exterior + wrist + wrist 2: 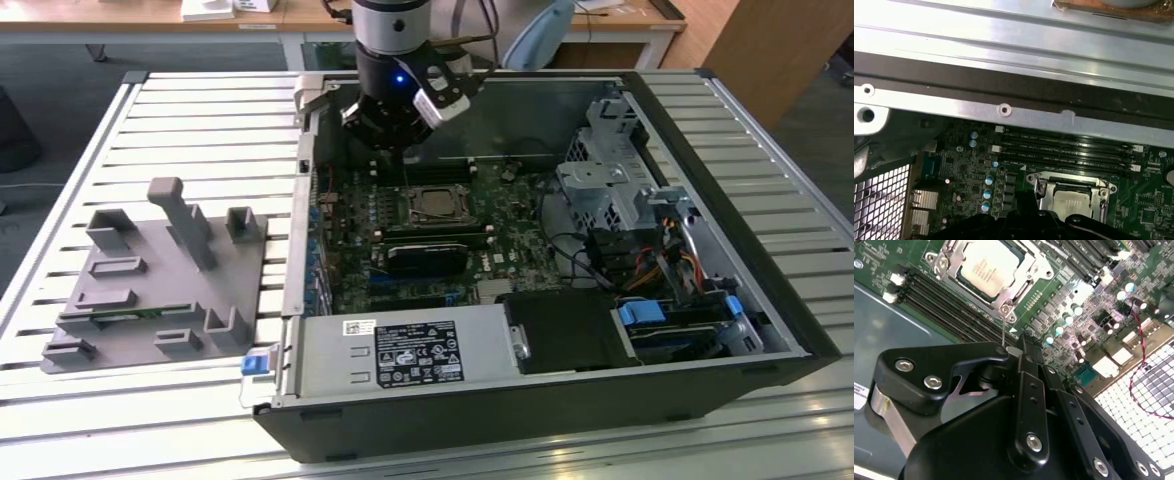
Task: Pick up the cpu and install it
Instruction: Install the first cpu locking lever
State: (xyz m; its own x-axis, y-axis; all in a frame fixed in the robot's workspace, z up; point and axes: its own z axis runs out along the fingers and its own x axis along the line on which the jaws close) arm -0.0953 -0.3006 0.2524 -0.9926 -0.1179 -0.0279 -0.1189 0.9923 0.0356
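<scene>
Silver-grey cpu [988, 266] sits seated in its socket [435, 205]; gripper [388, 143] hovers just beside, jaws shut on nothing. Installation appears placed; locking the frame would need care.

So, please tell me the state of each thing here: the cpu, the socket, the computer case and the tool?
cpu: seated in its socket on the motherboard.
socket frame: around the cpu, lever beside it.
computer case: lying on its side, side panel off.
tool: above the board beside the socket, holding nothing visible.

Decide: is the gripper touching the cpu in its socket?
Apart. In the exterior view the gripper hangs above the motherboard, with bare board visible between it and the cpu.
</scene>
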